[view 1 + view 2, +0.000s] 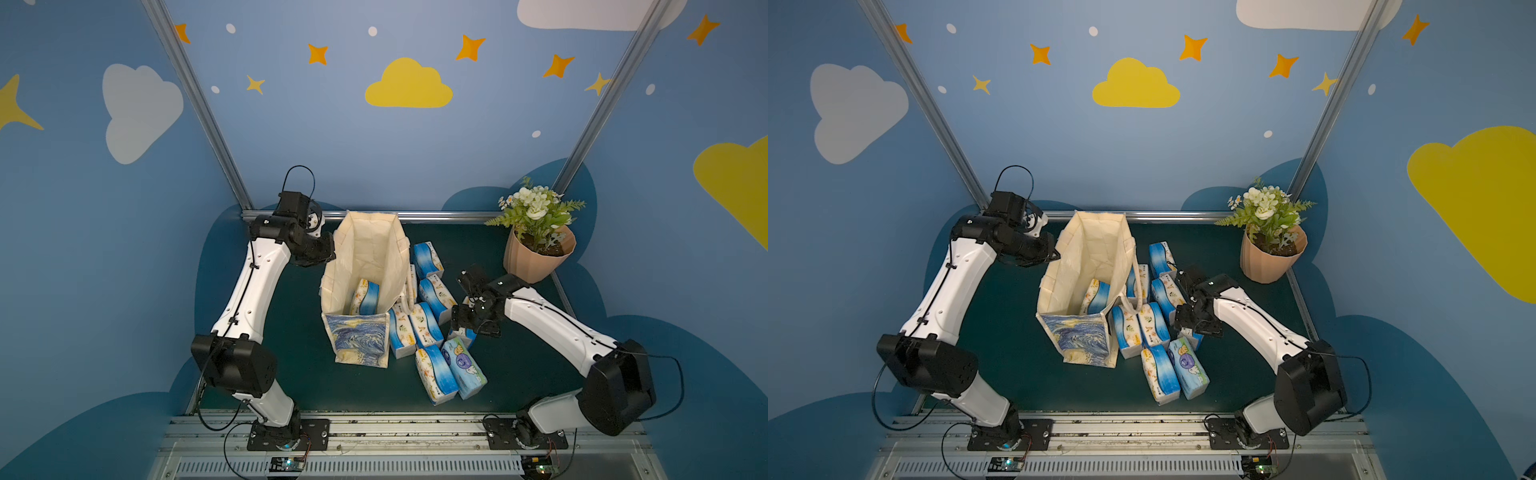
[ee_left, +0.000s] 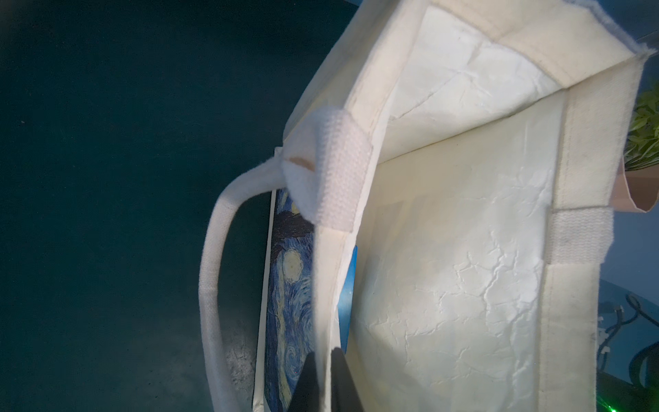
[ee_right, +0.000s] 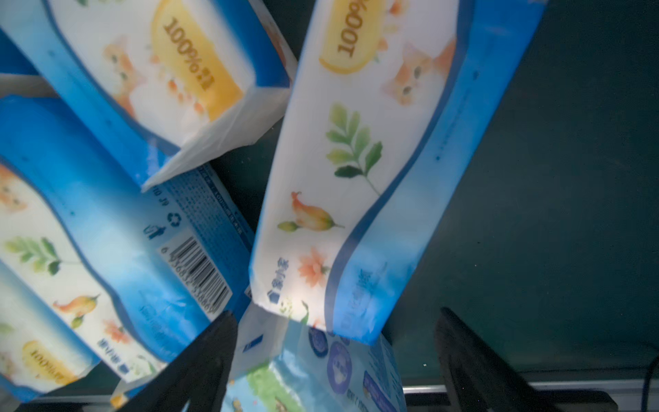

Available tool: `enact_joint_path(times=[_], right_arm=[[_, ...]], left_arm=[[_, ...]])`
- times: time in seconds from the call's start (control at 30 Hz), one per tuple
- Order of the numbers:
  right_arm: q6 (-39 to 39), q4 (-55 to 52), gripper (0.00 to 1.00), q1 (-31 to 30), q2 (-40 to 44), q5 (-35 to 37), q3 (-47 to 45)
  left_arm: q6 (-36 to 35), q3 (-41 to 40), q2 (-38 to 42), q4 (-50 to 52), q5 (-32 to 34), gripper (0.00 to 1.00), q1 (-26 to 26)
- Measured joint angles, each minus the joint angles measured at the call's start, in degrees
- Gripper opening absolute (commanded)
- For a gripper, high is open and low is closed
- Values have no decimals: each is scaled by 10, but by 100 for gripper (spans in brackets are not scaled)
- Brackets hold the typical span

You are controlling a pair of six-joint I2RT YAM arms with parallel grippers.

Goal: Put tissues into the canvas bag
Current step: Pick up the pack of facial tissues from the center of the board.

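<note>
Tissues: one blue-wave pack lies inside the canvas bag, which stands upright mid-table with its mouth open. At least seven more packs, the pale cartoon pack among them, lie heaped on the table at the bag's three o'clock. Left gripper: jaws together, pinching the bag's rim on its ten o'clock side. Right gripper: jaws apart, empty, poised over the heap. Assessment: the task is at an early stage and most of the loading is outstanding.
</note>
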State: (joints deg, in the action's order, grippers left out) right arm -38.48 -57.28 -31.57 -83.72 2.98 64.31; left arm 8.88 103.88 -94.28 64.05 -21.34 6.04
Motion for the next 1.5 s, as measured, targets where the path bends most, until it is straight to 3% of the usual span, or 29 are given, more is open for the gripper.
enact_joint_path(times=[0.5,0.73,0.8,0.93,1.07,1.27,1.5], right_arm=[[-8,70,86,34,-67,-21,-19],[-7,78,69,46,-87,-21,-20],[-5,79,58,48,-86,-19,-21],[-3,75,46,53,-76,-15,-26],[3,60,28,56,-53,3,-26],[33,26,28,56,18,61,4],[109,55,29,56,80,51,154]], left_arm=[[-12,10,-6,1,-7,10,-12],[-14,13,-10,3,-11,10,-13],[-14,13,-12,3,-11,10,-14],[-14,13,-15,3,-13,10,-14],[-14,13,-17,3,-13,4,-14],[-14,13,-17,3,-14,4,-14],[-13,13,-17,3,-14,4,-14]])
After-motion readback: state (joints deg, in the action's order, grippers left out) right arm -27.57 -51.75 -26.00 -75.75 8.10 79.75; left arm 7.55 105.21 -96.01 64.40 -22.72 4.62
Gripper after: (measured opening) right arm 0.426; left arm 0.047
